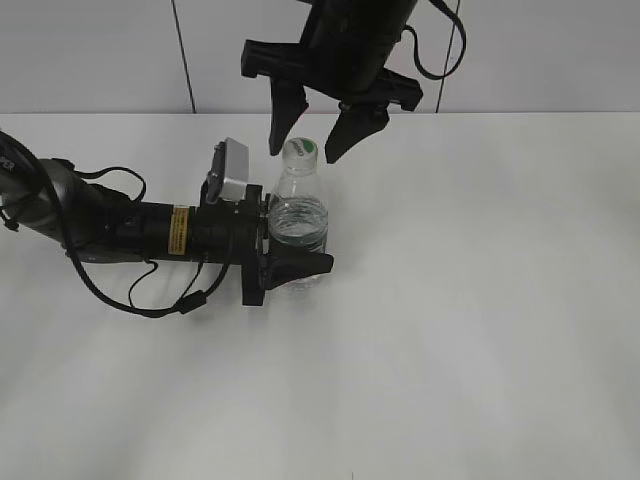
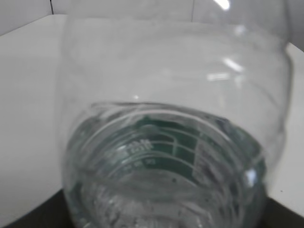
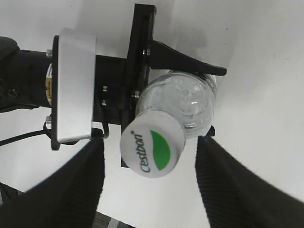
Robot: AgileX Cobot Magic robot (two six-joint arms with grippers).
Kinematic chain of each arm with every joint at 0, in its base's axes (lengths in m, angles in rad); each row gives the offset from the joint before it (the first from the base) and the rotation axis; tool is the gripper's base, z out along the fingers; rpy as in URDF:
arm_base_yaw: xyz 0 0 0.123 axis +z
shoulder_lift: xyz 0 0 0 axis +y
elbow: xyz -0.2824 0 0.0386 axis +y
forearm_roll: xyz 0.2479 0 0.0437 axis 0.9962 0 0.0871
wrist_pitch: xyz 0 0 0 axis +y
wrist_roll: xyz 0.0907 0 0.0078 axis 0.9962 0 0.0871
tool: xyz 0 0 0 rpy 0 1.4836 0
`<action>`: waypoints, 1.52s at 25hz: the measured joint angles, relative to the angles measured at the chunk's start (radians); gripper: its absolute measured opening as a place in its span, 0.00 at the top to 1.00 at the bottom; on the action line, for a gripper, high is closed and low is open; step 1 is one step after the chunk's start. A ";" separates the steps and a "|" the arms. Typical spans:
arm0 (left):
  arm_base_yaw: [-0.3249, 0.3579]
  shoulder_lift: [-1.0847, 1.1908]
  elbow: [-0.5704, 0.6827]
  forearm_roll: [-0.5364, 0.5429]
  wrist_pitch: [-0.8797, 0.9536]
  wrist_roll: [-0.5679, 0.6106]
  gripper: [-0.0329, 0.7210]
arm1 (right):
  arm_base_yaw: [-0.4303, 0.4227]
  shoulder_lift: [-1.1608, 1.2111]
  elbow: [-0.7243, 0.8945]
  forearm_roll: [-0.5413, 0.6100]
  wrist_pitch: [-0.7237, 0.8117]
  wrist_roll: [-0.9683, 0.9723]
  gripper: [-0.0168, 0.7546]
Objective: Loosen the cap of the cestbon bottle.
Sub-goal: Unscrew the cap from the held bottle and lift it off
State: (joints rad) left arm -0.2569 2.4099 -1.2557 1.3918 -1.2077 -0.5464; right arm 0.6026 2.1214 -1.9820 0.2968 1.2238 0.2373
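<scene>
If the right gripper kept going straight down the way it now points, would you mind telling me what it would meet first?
Most likely the cap of the cestbon bottle: the open right gripper hangs above it, one finger on each side. Height above the cap is hard to judge.

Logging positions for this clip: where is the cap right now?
The cap is on the upright bottle, left of centre in the exterior view, between the open right pincer's fingers; the left pincer holds the bottle's body.
</scene>
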 joint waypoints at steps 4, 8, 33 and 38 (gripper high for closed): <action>0.000 0.000 0.000 0.000 0.000 0.000 0.41 | 0.002 0.000 0.000 0.000 0.000 0.000 0.38; 0.000 0.000 0.000 0.000 0.000 0.000 0.41 | 0.003 0.000 0.000 -0.004 0.000 0.000 0.38; -0.001 0.000 0.000 0.000 0.000 0.000 0.41 | 0.021 0.000 0.000 -0.047 -0.001 -0.024 0.38; -0.001 0.000 0.000 0.000 0.000 0.000 0.41 | 0.021 0.004 0.000 -0.047 -0.004 -0.026 0.38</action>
State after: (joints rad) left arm -0.2578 2.4099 -1.2557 1.3918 -1.2077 -0.5464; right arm 0.6236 2.1252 -1.9820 0.2497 1.2197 0.2116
